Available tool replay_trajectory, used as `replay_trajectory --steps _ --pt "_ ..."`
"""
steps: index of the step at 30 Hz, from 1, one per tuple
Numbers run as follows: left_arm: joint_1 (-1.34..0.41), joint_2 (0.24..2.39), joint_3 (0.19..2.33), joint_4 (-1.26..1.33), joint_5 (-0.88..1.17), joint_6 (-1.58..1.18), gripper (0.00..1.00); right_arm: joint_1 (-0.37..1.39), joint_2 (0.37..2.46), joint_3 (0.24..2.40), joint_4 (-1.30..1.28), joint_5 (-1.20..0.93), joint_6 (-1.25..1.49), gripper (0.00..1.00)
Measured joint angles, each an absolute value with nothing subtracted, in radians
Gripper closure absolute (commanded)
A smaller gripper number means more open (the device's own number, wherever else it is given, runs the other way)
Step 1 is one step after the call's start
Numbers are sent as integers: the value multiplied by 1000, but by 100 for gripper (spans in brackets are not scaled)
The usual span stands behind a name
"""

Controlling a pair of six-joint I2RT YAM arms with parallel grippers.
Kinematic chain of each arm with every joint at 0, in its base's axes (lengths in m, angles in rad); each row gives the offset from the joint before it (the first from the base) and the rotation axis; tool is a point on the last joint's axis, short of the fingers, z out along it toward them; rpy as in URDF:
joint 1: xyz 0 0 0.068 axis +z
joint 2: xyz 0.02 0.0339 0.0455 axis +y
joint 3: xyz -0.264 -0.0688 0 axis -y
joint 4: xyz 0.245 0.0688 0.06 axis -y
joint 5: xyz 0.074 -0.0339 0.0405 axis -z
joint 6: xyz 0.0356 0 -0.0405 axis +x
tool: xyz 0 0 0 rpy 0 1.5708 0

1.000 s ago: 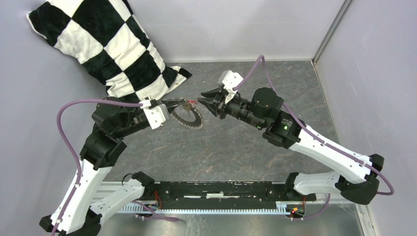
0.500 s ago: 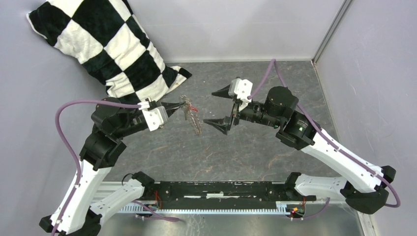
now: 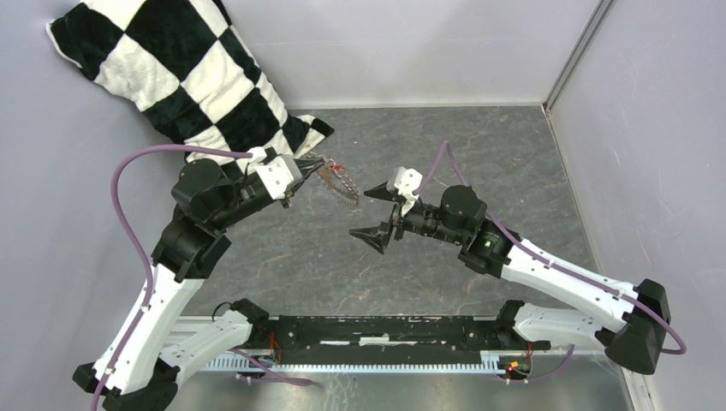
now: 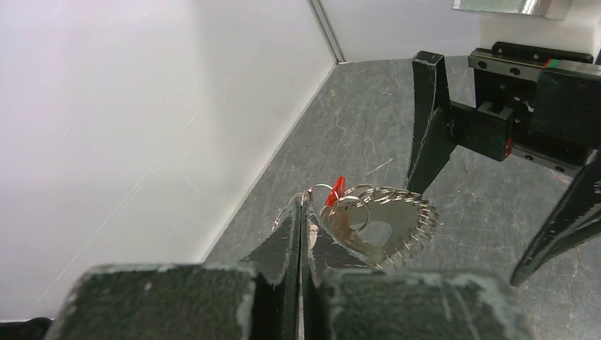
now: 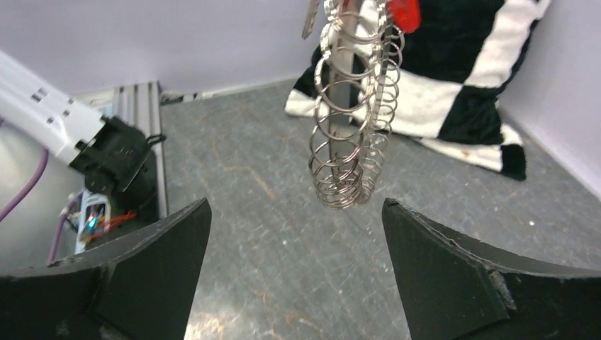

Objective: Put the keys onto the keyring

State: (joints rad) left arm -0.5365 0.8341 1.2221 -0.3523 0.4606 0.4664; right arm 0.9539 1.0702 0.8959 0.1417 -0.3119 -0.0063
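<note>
Left gripper (image 4: pixel 300 212) — clamped on keyring (image 4: pixel 414 212).

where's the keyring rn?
Top view, centre-left: the keyring hangs off the table from the shut left gripper, just right of the checkered pillow corner, with the open right gripper facing it.

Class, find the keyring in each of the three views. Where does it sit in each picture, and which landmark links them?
Top external: keyring above centre, right of the checked pillow.
Left wrist: keyring low centre, just past the left end effector.
Right wrist: keyring top centre, hanging edge-on.
Shared landmark: the red tag beside the ring, seen in all three.
</note>
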Motion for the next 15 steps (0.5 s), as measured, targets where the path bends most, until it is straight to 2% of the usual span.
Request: replay_trajectory --steps 5,9,12,15 --pt "-537 831 1222 -341 445 448 98 955 1097 849 344 -242 39 41" --pt "-537 830 1218 -339 443 426 98 955 1149 864 426 -224 31 62" --pt "-537 830 1213 -338 443 411 98 955 1197 900 432 -226 5 74" --pt "-537 831 1210 -338 442 404 98 955 1223 918 431 -235 -16 99"
